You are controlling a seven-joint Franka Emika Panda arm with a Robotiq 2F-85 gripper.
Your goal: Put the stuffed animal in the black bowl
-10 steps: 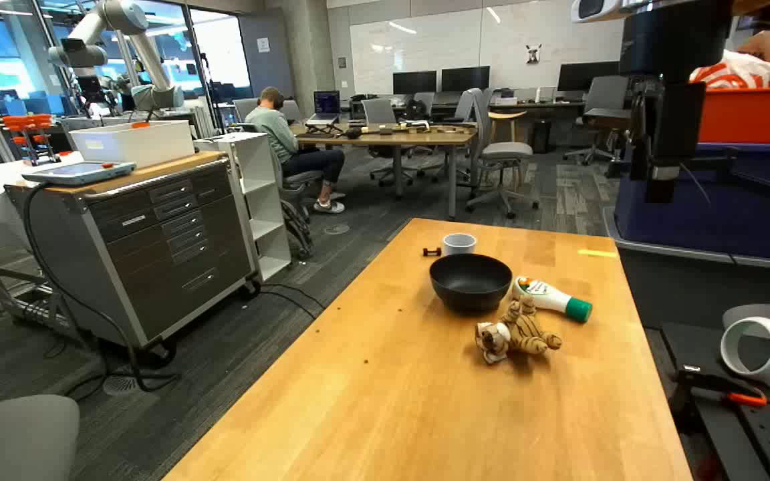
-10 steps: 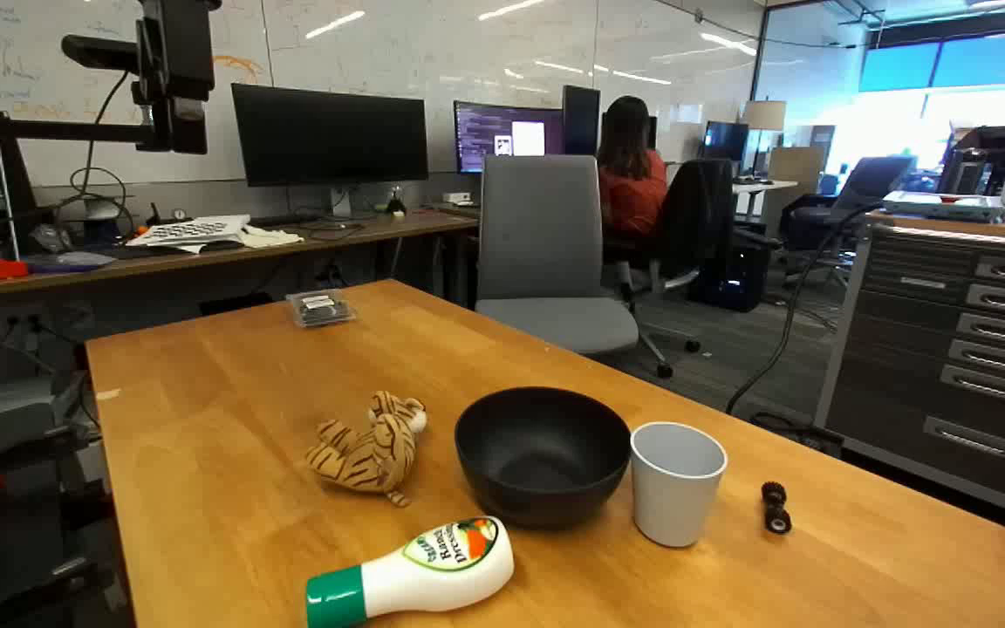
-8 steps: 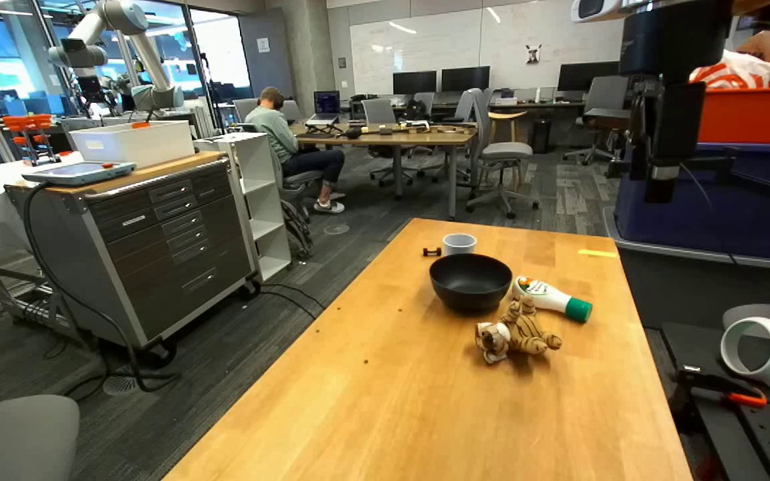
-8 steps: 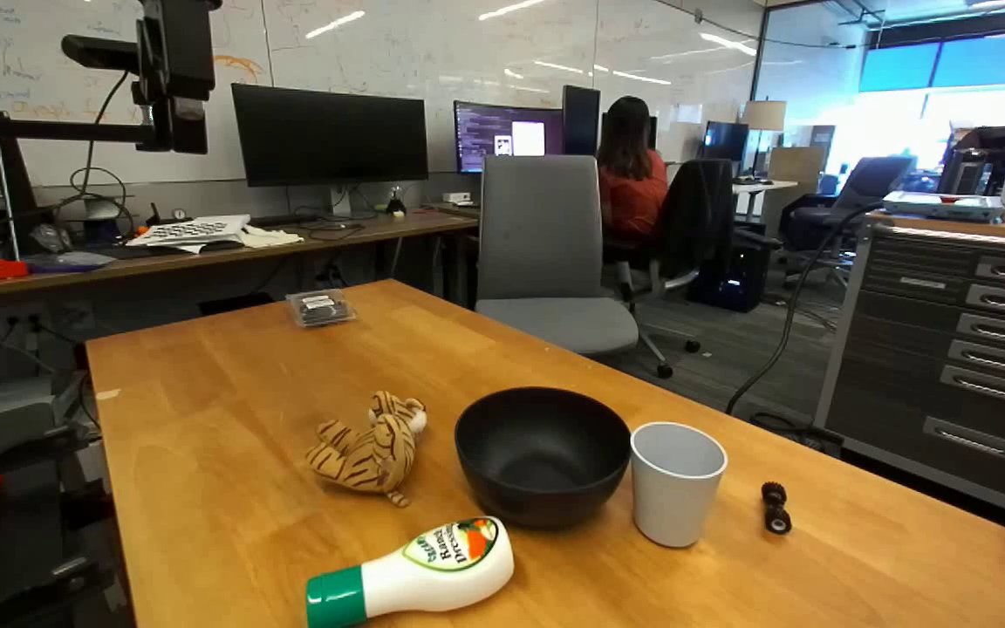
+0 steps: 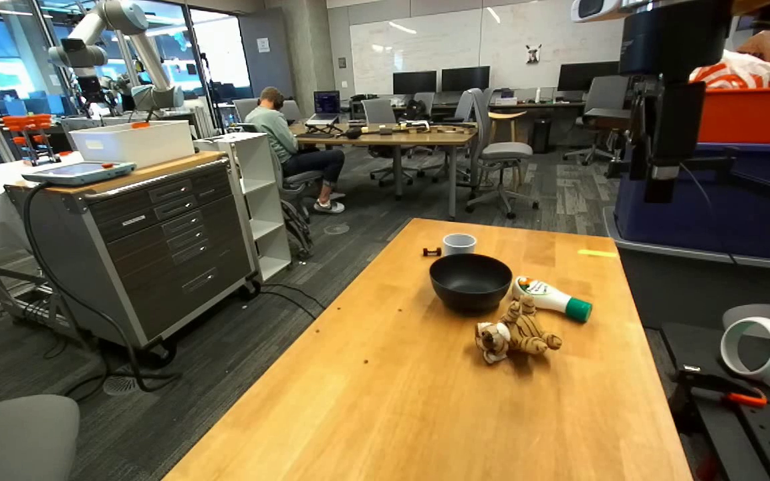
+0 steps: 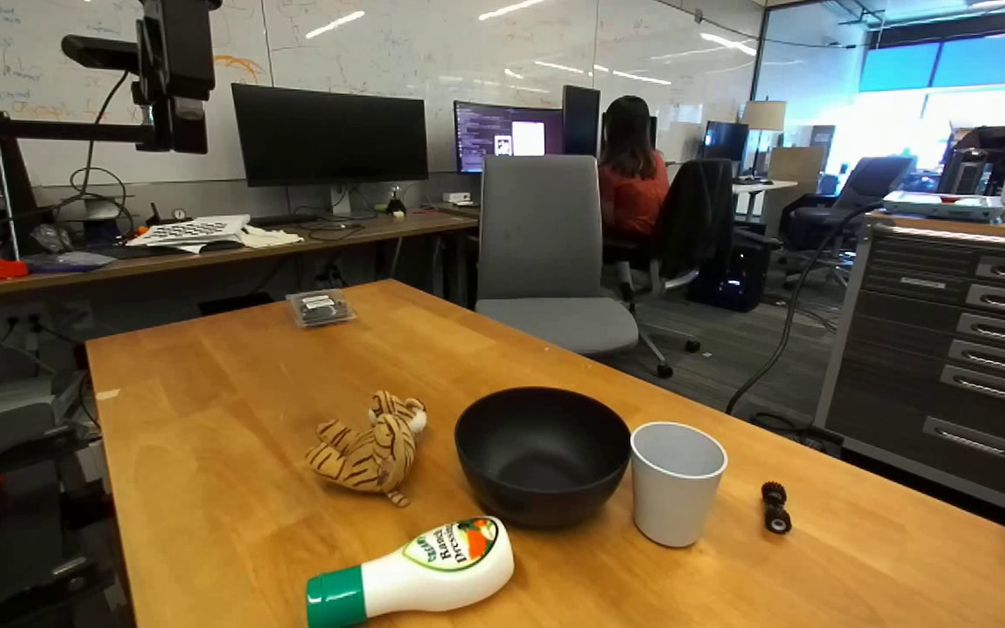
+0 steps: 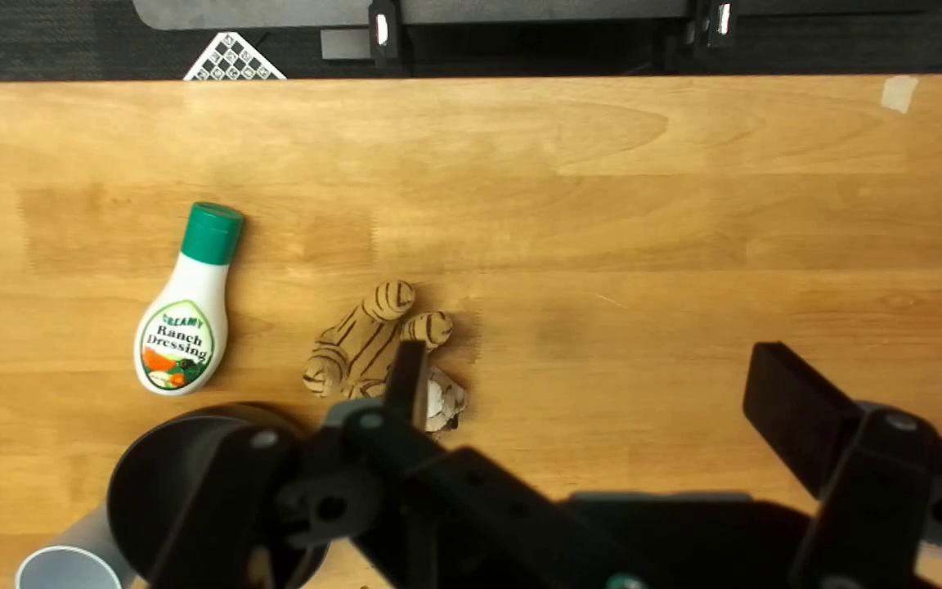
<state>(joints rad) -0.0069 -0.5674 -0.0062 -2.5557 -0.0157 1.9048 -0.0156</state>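
Light wood is the material of the table [image 6: 232, 375] that I watch from my remote place, and on it the black bowl [image 6: 546, 497] stands upright. The stuffed animal [image 6: 372, 462], a tiger with dark stripes, is lying on the wood near the bowl, with a gap between them; in an exterior view it lies between the bowl and the left edge of the table. My gripper [image 7: 589, 384] is released: in the wrist view its two fingers stand wide apart, and one of them hides a part of the animal. In both exterior views I see the gripper hanging well above the level of the tabletop. A ranch dressing bottle [image 7: 181, 343] with a green cap lies just beside the bowl; whether they touch, I cannot tell. In an exterior view, a small dark dumbbell [image 5: 432, 252] is near the far left corner, and near it a pale cup [image 5: 459, 245] stands upright, by the far edge. A clear plastic package [image 6: 320, 309] lies close to the far edge in an exterior view.
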